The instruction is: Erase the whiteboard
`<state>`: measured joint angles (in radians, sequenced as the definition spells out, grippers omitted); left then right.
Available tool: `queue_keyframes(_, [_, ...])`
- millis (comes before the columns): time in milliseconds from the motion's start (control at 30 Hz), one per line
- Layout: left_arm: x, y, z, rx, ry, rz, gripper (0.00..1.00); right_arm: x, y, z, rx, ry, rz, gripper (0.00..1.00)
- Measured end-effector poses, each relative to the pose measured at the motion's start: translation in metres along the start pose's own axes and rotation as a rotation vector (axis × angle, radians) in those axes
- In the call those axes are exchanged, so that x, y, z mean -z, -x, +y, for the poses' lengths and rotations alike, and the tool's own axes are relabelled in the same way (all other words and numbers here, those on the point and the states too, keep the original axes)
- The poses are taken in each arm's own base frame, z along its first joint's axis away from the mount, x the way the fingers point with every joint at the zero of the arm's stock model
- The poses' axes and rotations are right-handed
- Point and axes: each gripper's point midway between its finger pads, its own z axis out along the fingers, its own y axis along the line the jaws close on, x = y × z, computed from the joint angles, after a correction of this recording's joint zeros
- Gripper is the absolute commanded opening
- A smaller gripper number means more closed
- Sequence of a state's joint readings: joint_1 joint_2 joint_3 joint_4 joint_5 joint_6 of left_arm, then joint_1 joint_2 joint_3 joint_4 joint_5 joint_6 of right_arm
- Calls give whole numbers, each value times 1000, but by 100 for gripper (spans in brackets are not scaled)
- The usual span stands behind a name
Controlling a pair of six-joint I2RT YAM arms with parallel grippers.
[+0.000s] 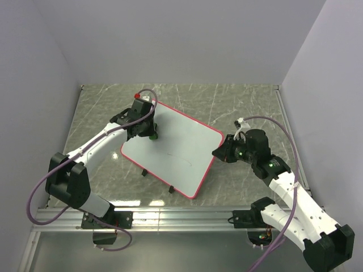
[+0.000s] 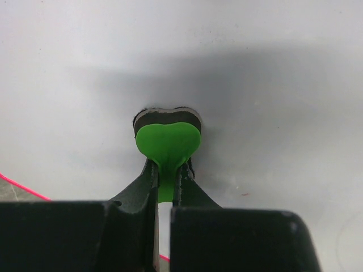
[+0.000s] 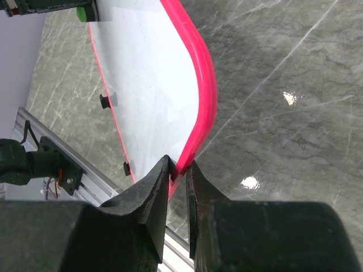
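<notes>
The whiteboard [image 1: 178,150] lies tilted on the marble table, white with a thin red-pink frame [image 3: 203,90] and two black clips [image 1: 145,173] on its near edge. My left gripper [image 1: 151,134] is shut on the stem of a small green eraser [image 2: 168,143], whose dark pad presses on the white surface [image 2: 272,73] near the board's far left edge. A tiny red speck [image 2: 244,194] shows beside the left fingers. My right gripper [image 3: 178,170] is shut on the board's red-pink frame at its right edge [image 1: 217,152]. A faint mark [image 1: 182,165] remains near the board's middle.
A red fitting sits on top of the left wrist by its purple cable. Grey walls enclose the table on three sides. An aluminium rail [image 1: 170,214] runs along the near edge, with both arm bases on it.
</notes>
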<state>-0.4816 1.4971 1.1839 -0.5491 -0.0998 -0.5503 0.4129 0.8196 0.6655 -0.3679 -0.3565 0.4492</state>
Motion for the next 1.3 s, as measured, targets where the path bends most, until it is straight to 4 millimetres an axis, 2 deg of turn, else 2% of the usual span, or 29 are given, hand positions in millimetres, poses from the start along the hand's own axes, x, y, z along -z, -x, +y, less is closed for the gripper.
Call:
queue_keyframes(167, [-1,-6,-10,-16,-24,1,0,0,-2,0,-3,1,7,0])
queue_keyframes(267, [4,-24,-39,-77,-74,21,0,0,-3,-1,-7,-4,14,0])
queue_keyframes(433, [16,-58,-110,-183,-197,62,0,0,-7,-9,-17,-44,28,0])
queue_keyframes(533, [20,-73,-132,-197,-235,83,0,-1,-12,-16,-27,-75,47,0])
queue_keyframes(633, [23,-79,-139,-191,-250,95,0,-1,-13,-17,-29,-84,50,0])
queue_keyframes(867, [26,-80,-132,-153,-255,71,0,-1,-12,-16,-25,-73,49,0])
queue_keyframes(933, [23,-88,-115,-137,-237,84,0,-1,-11,-14,-23,-65,46,0])
queue_keyframes(1100, [12,-95,-40,-32,-106,116,0,-2,-8,-11,-17,-50,35,0])
queue_keyframes(1167, [7,-96,-19,-2,-56,125,0,-2,-8,-10,-16,-43,33,0])
queue_keyframes(1300, [6,-98,-17,-6,-53,129,0,-2,-7,-9,-15,-41,33,0])
